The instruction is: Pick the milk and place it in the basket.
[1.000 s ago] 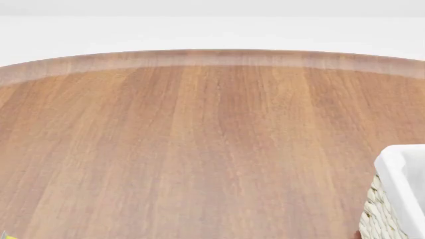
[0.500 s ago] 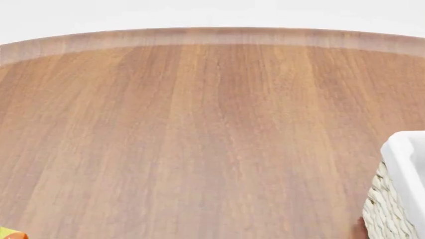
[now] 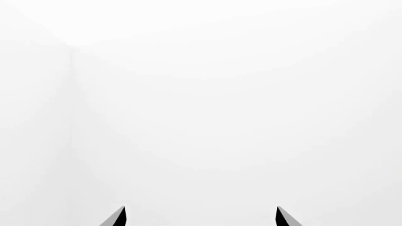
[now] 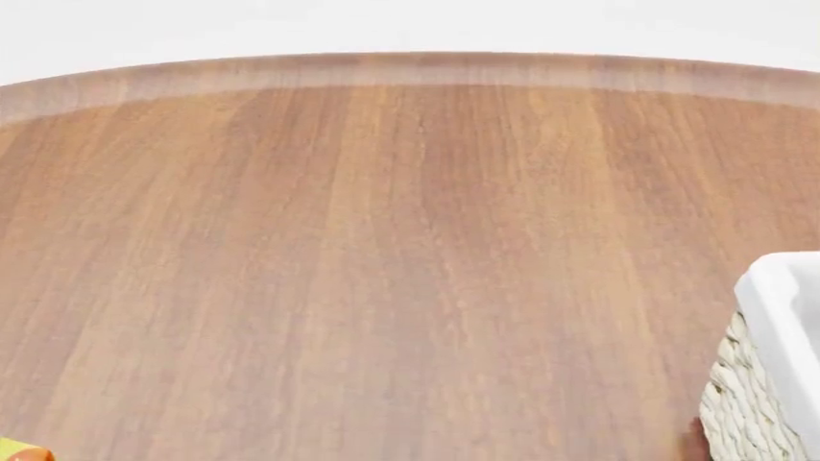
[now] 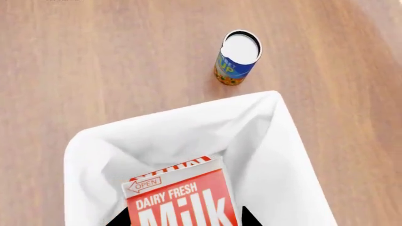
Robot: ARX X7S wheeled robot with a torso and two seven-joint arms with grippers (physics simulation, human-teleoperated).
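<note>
Right claw clamped on the milk — held over the basket lining. Probably light, stiff, smooth-sided; best pinched across flat sides. Left claw spread wide, empty.

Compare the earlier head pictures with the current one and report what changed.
Between one second ago and half a second ago the head view tilted down: the table far edge rose in the picture, the basket corner shifted slightly, and an orange-yellow sliver came into the picture's lower left corner. Since half a second ago, nothing visibly changed. Neither hand shows in any head picture, so no grasp or release can be compared.
</note>
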